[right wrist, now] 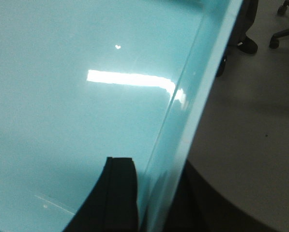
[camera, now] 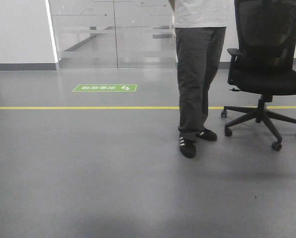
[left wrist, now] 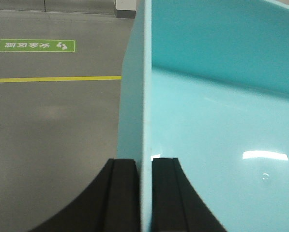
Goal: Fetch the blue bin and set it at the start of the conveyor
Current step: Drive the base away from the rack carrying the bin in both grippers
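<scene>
The blue bin (left wrist: 221, 121) is a pale turquoise tub, held above the grey floor and filling both wrist views. My left gripper (left wrist: 144, 164) is shut on its left wall, one black finger (left wrist: 120, 193) outside and one inside. My right gripper (right wrist: 151, 169) is shut on the right wall of the blue bin (right wrist: 86, 96), with one finger (right wrist: 117, 193) inside and the other dimly showing behind the wall. The bin's inside looks empty. The conveyor start is out of view. Neither gripper nor the bin shows in the front view.
A person (camera: 197, 79) in dark trousers stands ahead, slightly right. A black office chair (camera: 266, 74) on castors stands at the right. A yellow floor line (camera: 78, 107) and a green floor sign (camera: 104, 88) lie ahead, with a glass wall (camera: 113, 34) behind.
</scene>
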Controlling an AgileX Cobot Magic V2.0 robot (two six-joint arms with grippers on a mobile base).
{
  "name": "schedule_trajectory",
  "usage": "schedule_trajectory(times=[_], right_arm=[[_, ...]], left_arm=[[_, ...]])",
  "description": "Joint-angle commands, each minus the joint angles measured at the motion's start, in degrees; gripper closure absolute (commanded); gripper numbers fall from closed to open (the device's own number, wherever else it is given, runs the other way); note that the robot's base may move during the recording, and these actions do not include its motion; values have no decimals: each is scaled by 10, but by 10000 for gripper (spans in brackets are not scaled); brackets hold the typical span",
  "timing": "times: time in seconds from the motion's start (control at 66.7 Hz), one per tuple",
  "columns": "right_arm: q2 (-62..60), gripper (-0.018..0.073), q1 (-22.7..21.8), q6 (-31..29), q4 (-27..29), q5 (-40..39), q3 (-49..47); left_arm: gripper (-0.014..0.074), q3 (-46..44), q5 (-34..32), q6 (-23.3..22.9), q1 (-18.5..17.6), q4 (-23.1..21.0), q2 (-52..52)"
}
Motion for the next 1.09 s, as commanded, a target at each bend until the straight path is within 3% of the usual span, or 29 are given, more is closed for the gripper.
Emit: schedule_trajectory(times=[0.0,1.079], right_arm=[[-7,711,0,-21,5,-24,-4],[-6,711,0,-21,9,-34,-4]], left_arm=[[708,-7,-37,-6,-3,-13,-10],[708,-7,-37,-6,-2,-5,-10]])
